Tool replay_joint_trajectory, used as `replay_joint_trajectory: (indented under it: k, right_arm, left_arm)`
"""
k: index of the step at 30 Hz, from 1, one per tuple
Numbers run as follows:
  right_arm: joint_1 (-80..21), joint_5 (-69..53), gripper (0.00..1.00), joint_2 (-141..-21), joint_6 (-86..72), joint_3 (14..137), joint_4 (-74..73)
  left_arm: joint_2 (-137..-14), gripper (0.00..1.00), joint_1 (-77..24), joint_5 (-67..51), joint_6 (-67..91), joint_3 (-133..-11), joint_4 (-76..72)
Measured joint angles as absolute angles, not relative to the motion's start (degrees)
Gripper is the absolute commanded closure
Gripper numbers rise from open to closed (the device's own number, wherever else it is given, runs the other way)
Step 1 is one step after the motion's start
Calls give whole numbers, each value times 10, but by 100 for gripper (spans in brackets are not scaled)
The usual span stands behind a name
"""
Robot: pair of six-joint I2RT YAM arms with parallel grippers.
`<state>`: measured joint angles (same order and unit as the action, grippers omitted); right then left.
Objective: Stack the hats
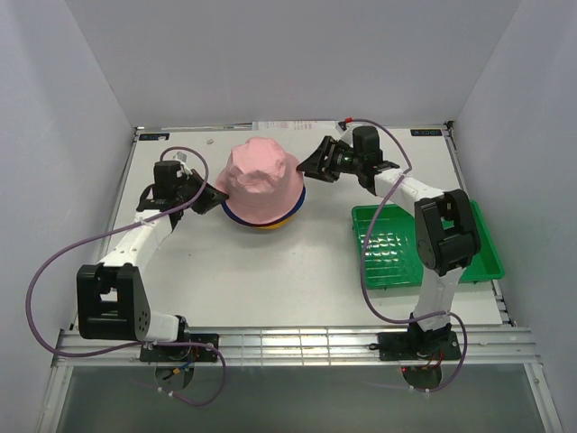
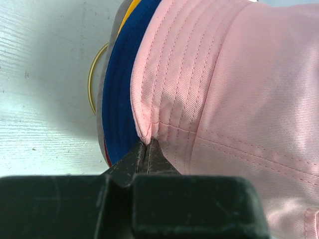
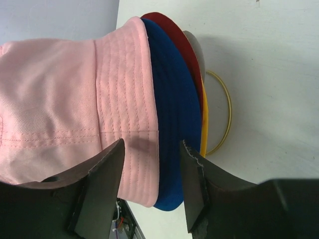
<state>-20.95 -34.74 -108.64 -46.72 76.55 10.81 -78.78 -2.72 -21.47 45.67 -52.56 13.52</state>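
Observation:
The hats stand in one stack at the back middle of the table, with the pink hat (image 1: 261, 173) on top. Under it show the brims of the blue hat (image 1: 287, 212) and the yellow hat (image 1: 267, 225). My left gripper (image 1: 210, 197) is shut on the left edge of the pink brim (image 2: 149, 132), its fingertips (image 2: 144, 149) pinched together on the fabric. My right gripper (image 1: 305, 168) stands open just off the stack's right side. Between its fingers (image 3: 192, 179) I see the pink brim (image 3: 127, 99) and the blue brim (image 3: 174, 99), untouched. Dark red (image 3: 172, 35) and grey (image 3: 197, 50) brims lie below.
A gold wire stand (image 3: 227, 107) shows beneath the stack, also as an arc (image 2: 91, 84) in the left wrist view. A green plastic tray (image 1: 374, 212) lies at the right, partly under my right arm. White walls close the table at back and sides.

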Motion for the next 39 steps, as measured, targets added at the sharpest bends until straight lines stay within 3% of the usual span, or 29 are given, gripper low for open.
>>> replay_joint_trajectory:
  k: [14,20,24,25,39]
  right_arm:
    - [-211,-369,48,-1104,-537,770,191]
    - [-211,-373,65,-1112,-560,762,215]
    - [-211,-375,83,-1121,-576,756,227]
    - [-211,-375,91,-1122,-580,753,229]
    - [-216,-347,92,-1136,-544,779,121]
  left_arm:
    - [-802,100,-27,-223,465,-526,130]
    - [-809,100,-25,-225,468,-526,126]
    - [-813,100,-24,-227,470,-526,122]
    - [-813,100,-24,-227,470,-526,121]
    - [-831,100,-19,-239,479,-509,84]
